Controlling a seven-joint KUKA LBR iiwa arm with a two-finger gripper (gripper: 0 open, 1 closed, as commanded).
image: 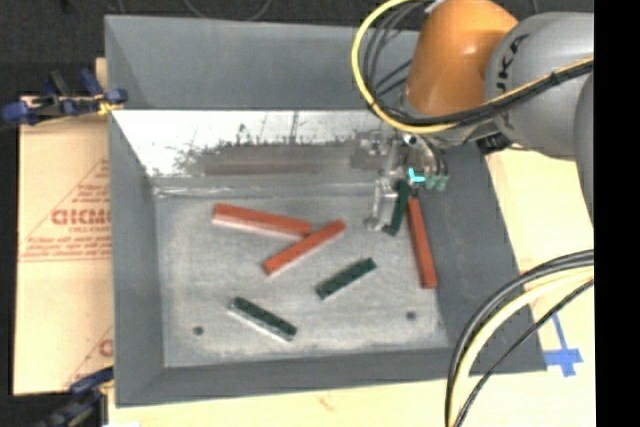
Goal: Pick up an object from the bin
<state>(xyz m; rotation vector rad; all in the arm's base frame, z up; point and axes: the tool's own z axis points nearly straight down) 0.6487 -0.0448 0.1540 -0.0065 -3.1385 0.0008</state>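
My gripper (385,213) hangs low at the bin's right side, near the back wall. A short dark green block (399,213) stands tilted right against it; whether it is gripped I cannot tell. Just to the right, a long red stick (422,250) lies along the right wall, its upper end by the green block. Another dark green block (346,278) lies on the floor, left of and below the gripper.
Two red sticks (262,221) (303,248) lie touching at an angle near the middle of the floor. A third dark green block (263,318) rests at the front left. The arm's orange cover and cables sit over the bin's back right corner.
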